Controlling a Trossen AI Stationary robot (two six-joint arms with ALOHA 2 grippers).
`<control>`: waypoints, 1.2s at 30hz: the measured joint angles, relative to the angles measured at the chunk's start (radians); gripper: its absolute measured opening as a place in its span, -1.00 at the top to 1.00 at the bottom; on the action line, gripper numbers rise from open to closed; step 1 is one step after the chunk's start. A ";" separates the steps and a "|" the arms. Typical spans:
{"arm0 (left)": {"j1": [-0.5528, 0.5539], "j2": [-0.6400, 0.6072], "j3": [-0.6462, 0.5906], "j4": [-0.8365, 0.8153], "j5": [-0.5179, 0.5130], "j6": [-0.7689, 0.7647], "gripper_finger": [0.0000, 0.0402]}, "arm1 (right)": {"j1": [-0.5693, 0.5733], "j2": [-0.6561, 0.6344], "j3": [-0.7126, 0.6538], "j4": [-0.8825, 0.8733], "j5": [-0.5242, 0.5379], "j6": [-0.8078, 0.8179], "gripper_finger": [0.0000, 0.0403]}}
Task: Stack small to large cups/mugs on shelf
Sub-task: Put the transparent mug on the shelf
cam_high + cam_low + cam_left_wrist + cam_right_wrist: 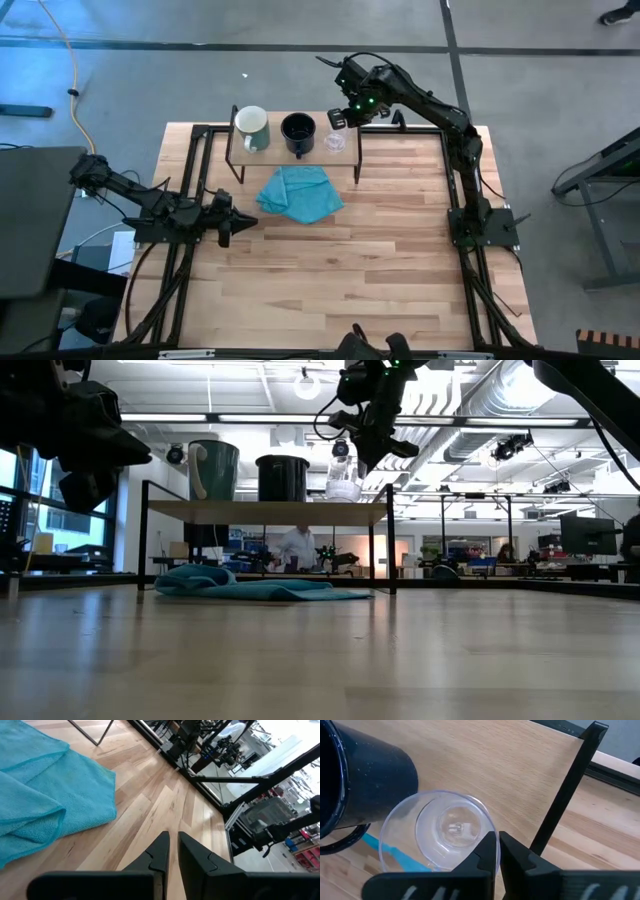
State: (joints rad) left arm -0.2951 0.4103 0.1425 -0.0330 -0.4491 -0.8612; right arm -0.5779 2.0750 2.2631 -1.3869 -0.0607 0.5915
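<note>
Shelf (290, 150) at table's far edge carries, left to right: pale mug (252, 128), black mug (298, 133), glass cup (335, 142). Right gripper (340, 117) just above glass, clenched, empty. Left gripper (226, 218) near left edge, clenched, empty. Blue cloth (299, 193) before shelf.

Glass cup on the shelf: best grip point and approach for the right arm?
Probably the rim, from straight above. The glass cup stands upright and open-topped at the shelf end nearest the right gripper, which hovers over it. It has no handle, and the black mug stands close beside it, so pinch the rim on the side away from the mug.
</note>
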 joint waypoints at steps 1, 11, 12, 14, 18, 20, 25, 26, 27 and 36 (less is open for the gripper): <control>0.000 0.000 0.000 0.001 0.005 0.000 0.87 | -0.001 0.000 0.000 0.000 0.000 -0.005 0.97; 0.000 0.000 0.000 0.002 0.012 -0.008 0.87 | -0.003 -0.001 0.079 -0.038 0.028 -0.038 1.00; 0.000 0.000 0.000 0.002 0.012 -0.008 0.87 | -0.005 -0.001 0.093 -0.053 0.030 -0.043 1.00; 0.000 0.000 0.000 0.002 0.012 -0.008 0.87 | -0.007 -0.009 0.092 -0.052 0.026 -0.047 1.00; 0.000 0.000 0.000 0.006 0.011 -0.008 0.87 | -0.006 -0.008 0.084 -0.098 0.024 -0.053 1.00; 0.000 0.000 0.000 0.008 0.010 -0.008 0.87 | -0.003 -0.008 0.077 -0.102 0.025 -0.054 1.00; 0.000 0.000 0.000 0.010 0.007 -0.008 0.87 | 0.003 -0.008 0.077 -0.092 0.023 -0.054 1.00; 0.000 0.000 0.000 0.012 0.007 -0.008 0.87 | 0.003 -0.008 0.077 -0.092 0.023 -0.055 1.00; 0.000 0.000 0.000 0.016 0.007 -0.008 0.87 | 0.002 -0.008 0.077 -0.092 0.023 -0.058 1.00; 0.000 0.000 0.000 0.024 0.011 -0.009 0.87 | 0.002 -0.008 0.077 -0.062 0.032 -0.078 1.00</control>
State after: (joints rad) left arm -0.2951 0.4103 0.1429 -0.0088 -0.4385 -0.8697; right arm -0.5755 2.0674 2.3402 -1.4484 -0.0283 0.5137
